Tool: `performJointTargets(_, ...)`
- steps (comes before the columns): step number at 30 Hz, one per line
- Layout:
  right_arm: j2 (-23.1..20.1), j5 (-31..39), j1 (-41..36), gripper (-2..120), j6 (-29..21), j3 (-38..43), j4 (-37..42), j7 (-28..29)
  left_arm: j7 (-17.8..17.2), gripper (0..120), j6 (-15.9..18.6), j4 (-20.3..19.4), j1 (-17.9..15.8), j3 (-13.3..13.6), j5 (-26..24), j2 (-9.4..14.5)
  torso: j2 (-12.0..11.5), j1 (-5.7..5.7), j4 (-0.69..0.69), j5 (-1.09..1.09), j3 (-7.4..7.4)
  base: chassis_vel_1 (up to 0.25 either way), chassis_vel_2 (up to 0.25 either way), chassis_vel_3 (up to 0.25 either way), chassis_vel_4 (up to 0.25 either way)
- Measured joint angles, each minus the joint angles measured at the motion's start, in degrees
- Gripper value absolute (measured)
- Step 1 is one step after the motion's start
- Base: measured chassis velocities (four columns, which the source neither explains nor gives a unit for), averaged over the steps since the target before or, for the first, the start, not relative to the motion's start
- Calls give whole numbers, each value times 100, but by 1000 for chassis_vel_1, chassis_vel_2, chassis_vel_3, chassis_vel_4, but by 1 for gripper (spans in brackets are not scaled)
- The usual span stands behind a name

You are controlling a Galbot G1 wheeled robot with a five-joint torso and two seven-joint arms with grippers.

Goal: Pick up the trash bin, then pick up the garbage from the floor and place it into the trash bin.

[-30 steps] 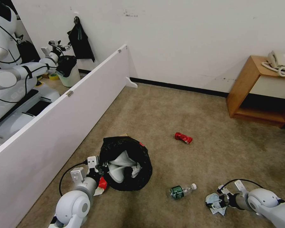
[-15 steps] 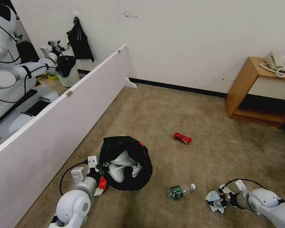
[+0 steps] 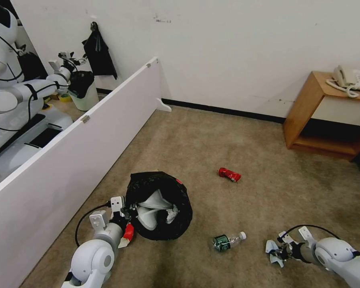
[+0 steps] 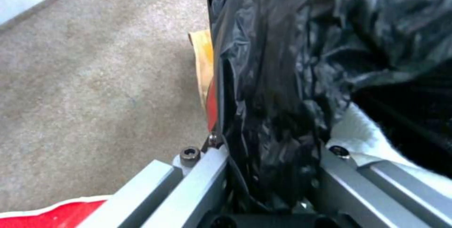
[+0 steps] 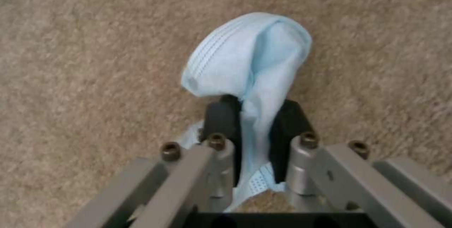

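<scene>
Left gripper [image 3: 126, 212]: clamped on the rim of the trash bin [image 3: 161, 206], with one finger inside the black liner and one outside, as the left wrist view shows. Holding it by the rim keeps the mouth open and turned upward toward the right arm's side.
Trash bin: held low over the carpet at the robot's left front, tilted so its opening faces up and forward. A red strip of its body shows at the far rim.
Inside the bin: white slippers [image 3: 150, 210] lie against the liner, with a scrap of white tissue [image 3: 171, 215] beside them.
Beside the left gripper: red, white and tan parts show past the black liner; whether they are the bin's own outer wall or something resting on the floor I cannot tell.
Right gripper [image 5: 254, 129]: closed on the light blue cloth [image 5: 247, 58], which looks like a pleated face mask. The dark pads pinch its middle, so the rest bunches beyond the fingertips, low over the carpet at the robot's right front.
Still on the floor: a green-labelled clear bottle [image 3: 227, 241] between the two arms, and a red can [image 3: 229, 174] farther out.
Judged stage: the cloth is gripped but well apart from the bin, not yet carried across.
</scene>
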Motion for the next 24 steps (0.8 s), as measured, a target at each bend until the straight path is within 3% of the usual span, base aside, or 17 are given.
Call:
performJointTargets(4, -42, 40, -52, 0, -4, 2, 94, -12, -2, 0, 0, -1, -3, 4, 2, -8, -1, 0, 0, 8, 1, 0, 0, 0, 0)
performJointTargets(8, -132, 117, -151, 0, -19, 33, 263, -40, -1, 0, 4, -2, -15, 17, 9, -26, -2, 1, 5, 21, 2, 0, 0, 0, 0)
performJointTargets(10, -188, 138, -188, 0, -24, 62, 329, -44, -1, 0, 4, 2, -20, 23, 17, -37, -2, 1, 4, 20, 2, 0, 0, 0, 0)
performJointTargets(12, -269, 172, -229, 0, -23, 138, 398, -19, -1, 0, 4, 10, -23, 31, 30, -52, -2, 1, 4, 7, 2, 0, 0, 0, 0)
performJointTargets(24, -572, 295, -373, 0, -21, 413, 727, 86, 10, 0, 10, -8, 16, 45, 51, -27, -1, 1, -1, -2, 0, 0, 0, 0, 0)
